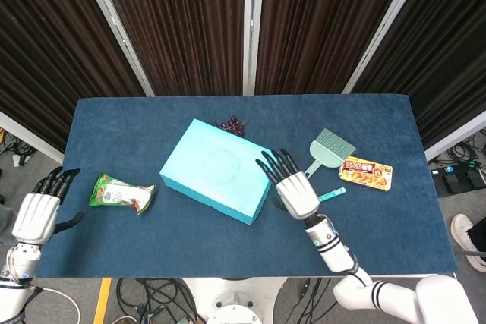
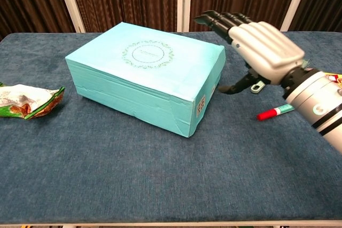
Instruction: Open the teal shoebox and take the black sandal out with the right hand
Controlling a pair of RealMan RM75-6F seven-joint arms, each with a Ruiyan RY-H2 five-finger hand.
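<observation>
The blue-carpeted table (image 1: pixel 114 123) carries the teal shoebox (image 1: pixel 215 180), lid on and lying skewed near the middle, a round ornamental emblem printed on its lid and a small label on the near end whose writing is too small to read. The right hand (image 1: pixel 292 187) hovers at the box's right end, fingers spread and holding nothing. The left hand (image 1: pixel 38 214) hangs off the table's left edge, empty, fingers extended. A green snack bag (image 1: pixel 120 193), green dustpan (image 1: pixel 329 149), yellow food box (image 1: pixel 366 173) and red-capped marker (image 2: pixel 274 112) lie around; their print is illegible.
</observation>
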